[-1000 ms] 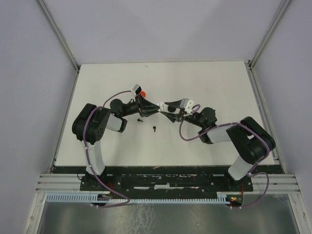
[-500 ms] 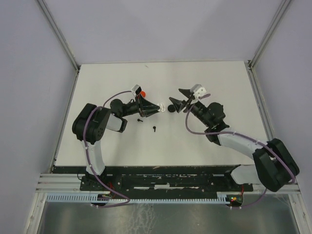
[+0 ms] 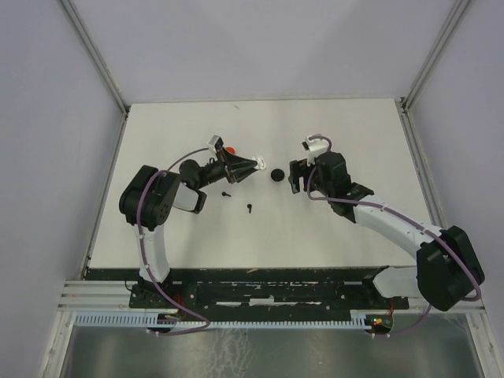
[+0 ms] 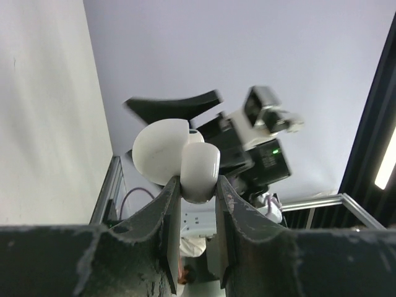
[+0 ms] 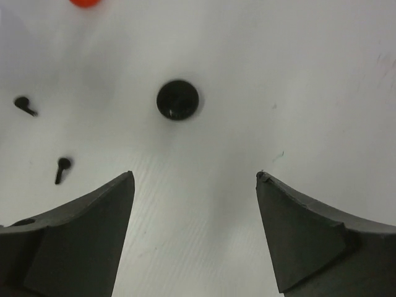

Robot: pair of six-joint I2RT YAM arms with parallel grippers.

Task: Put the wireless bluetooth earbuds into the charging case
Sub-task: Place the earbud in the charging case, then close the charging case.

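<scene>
**Bench** (image 3: 354, 126): white, flat surface.

**Left jaws:** pinching the white charging case (image 4: 183, 162) by its smaller rounded lobe. The larger lobe bulges out to the 10 o'clock side in the left wrist view. The case is held off the bench near its centre, at the 3 o'clock end of the left arm.

**Right jaws:** spread wide, gripping nothing, over bare bench.

**Black disc** (image 3: 276, 175): round, lying flat on the bench between the two pairs of jaws, just at 4 o'clock of the case.

**First black earbud** (image 3: 226, 193): stemmed, on the bench at 7 o'clock of the case, apart from it.

**Second black earbud** (image 3: 249, 209): stemmed, on the bench at 4 o'clock of the first, near it but not touching.

**Small red item** (image 3: 232, 150): at 10 o'clock of the case; kind cannot be told.
</scene>
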